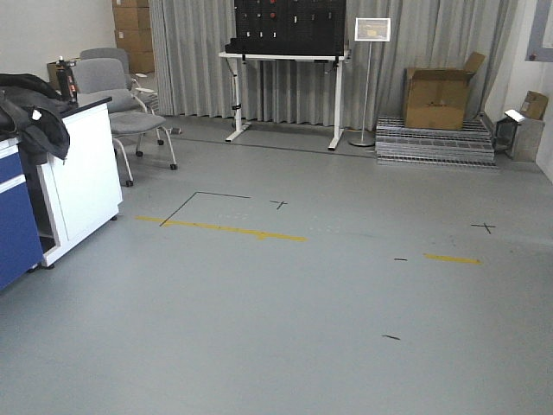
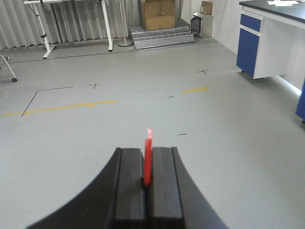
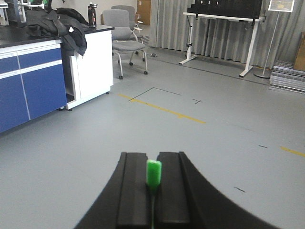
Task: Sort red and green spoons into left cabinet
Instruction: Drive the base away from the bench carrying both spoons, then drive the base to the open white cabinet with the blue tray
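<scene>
Only a blurred sliver of the red spoon [image 2: 148, 160] rises from the closed left end effector [image 2: 148, 153]; the rest is hidden between its pads, so bowl or handle cannot be told. The green spoon [image 3: 153, 172] shows just a short stub in the right end effector [image 3: 153, 156], the remainder buried. In the front view the left edge cuts off the bench [image 1: 82, 164], and items on the black pegboard [image 1: 289, 22] are too small to name.

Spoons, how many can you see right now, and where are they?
2. The red spoon is clamped in the left pincer; the green spoon is clamped in the right pincer. None shows in the front view, though others may sit outside the frames.
</scene>
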Available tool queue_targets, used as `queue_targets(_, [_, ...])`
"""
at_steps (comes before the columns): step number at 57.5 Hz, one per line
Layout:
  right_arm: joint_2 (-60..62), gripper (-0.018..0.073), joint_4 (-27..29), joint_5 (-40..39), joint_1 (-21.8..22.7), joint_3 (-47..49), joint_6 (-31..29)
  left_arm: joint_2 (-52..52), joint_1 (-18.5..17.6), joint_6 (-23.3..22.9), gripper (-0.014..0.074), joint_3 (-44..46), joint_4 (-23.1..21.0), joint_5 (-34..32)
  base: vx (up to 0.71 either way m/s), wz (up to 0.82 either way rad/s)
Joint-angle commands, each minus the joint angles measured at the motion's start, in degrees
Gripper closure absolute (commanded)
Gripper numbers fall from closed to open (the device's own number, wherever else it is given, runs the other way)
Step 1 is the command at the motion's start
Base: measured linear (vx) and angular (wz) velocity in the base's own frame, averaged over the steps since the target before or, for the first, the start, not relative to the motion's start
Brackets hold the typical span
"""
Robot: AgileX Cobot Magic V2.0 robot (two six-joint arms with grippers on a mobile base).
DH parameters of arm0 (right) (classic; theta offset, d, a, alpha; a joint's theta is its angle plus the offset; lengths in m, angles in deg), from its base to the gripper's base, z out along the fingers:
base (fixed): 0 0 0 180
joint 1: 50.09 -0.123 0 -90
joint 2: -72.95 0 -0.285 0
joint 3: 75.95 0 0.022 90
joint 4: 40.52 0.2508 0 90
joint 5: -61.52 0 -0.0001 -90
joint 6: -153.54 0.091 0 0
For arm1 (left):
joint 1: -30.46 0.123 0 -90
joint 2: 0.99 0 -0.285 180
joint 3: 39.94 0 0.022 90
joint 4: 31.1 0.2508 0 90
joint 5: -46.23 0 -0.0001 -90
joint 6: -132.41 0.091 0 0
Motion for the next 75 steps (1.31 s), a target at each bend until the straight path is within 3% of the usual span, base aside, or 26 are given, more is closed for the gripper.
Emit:
queue_targets(1, [-0.36, 0.0562, 0.65, -4.31, 0.29, 1.61, 0.01, 0.22, -0.27, -0.48, 0.0597, 1.63, -1.43, -3.55, 0.57, 0.03])
queue_targets(75, [-0.36, 0.0562, 0.65, -4.31, 0.29, 1.61, 0.01, 0.22, -0.27, -0.48, 0.0597, 1.63, -1.43, -3.55, 0.6, -0.09])
